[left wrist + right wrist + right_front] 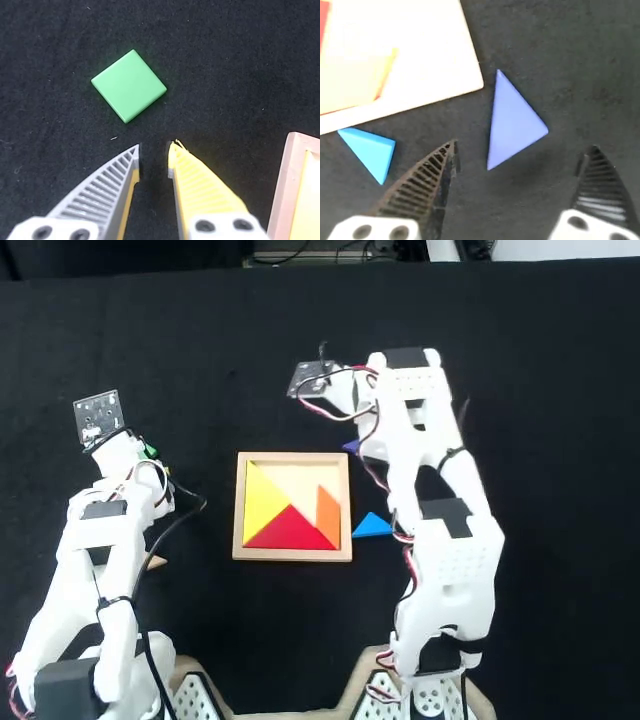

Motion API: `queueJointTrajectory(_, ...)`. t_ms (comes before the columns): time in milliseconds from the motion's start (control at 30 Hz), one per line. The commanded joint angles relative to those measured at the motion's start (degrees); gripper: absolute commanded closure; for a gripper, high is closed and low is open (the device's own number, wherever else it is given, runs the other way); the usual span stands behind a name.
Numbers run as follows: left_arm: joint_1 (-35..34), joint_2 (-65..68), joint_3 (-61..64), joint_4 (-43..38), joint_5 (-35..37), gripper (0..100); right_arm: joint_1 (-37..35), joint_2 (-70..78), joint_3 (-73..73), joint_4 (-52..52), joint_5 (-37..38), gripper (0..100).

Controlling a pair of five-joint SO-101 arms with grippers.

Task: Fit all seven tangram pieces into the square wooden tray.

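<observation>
While the right gripper point(521, 150) hangs wide open over the dark blue triangle point(512, 122), its jaws straddling the piece without touching it, the left gripper point(154, 150) hovers just short of the green square point(129, 86), its jaws a narrow gap apart and holding nothing.

The tray point(241, 510) lies in the middle of the black table point(540, 360). A yellow triangle point(262, 502), a red triangle point(290, 530) and an orange piece point(328, 510) sit in it; the orange piece's outline is hard to make out. Bare wood shows along the far side.

From above, the dark blue triangle lies just off the tray's far right corner and is mostly hidden under the right arm. A light blue triangle point(372, 526) lies beside the tray's right edge, close to the rim; whether it touches is unclear. The green square lies off the tray's far left corner, and from above shows as a speck behind the left arm. A tan sliver point(155, 562) pokes out from behind that arm; its shape is hidden.
</observation>
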Motion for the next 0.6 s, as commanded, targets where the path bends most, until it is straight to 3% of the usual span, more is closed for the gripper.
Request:
queueJointTrajectory(0,0.7,-0.1,-1.2,-1.1,-0.2,89,-0.8,-1.0,-2.3,-1.4,0.7,74.1)
queueJointTrajectory(567,0.7,-0.1,-1.2,-1.2,-0.2,89,2.2,9.5,-10.9,-2.4,-0.6,75.0)
